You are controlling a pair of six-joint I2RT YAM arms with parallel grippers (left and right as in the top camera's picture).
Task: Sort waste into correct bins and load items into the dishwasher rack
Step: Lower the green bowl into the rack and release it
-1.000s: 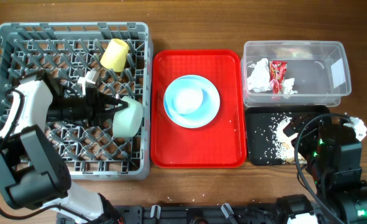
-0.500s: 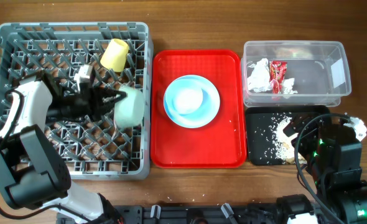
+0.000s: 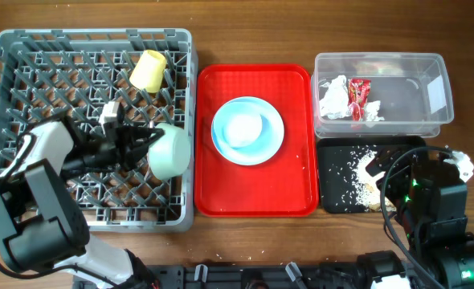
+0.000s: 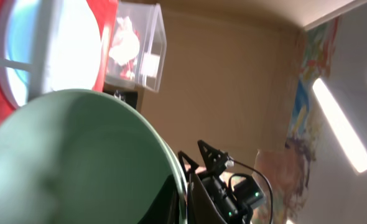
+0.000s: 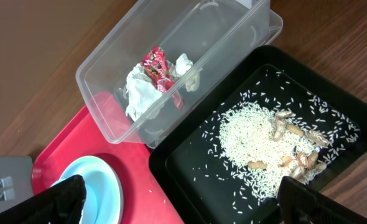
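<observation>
One pale green bowl (image 3: 171, 151) is the thing being handled. It sits inside the grey rack (image 3: 92, 34), at the side of the rack nearest to the red tray (image 3: 253, 193), and it is tipped on its side, with the open mouth turned away from the red tray. The left gripper (image 3: 147, 143) is closed tight on the rim of this bowl. In the left wrist view the bowl fills the lower left part of the picture.

In the same rack, near the corner close to the red tray, a yellow cup (image 3: 149, 70) lies tilted among the pegs, well apart from the green bowl.

On the red tray stands a light blue plate (image 3: 273, 136), and a small light blue bowl (image 3: 243, 128) sits on top of this plate.

On the other side of the red tray, just beside it, there are two bins. The clear tub (image 3: 406, 96) holds a crumpled white napkin (image 3: 332, 98) and a small red wrapper (image 3: 357, 91), which touch each other. The black tray (image 3: 333, 148) is next to the tub and holds scattered rice (image 5: 246, 140) with some brownish pieces mixed in.

The right gripper (image 5: 180, 193) hangs above the black tray with its fingers wide apart and nothing between them.

All of this rests on a wooden table (image 3: 245, 32).
</observation>
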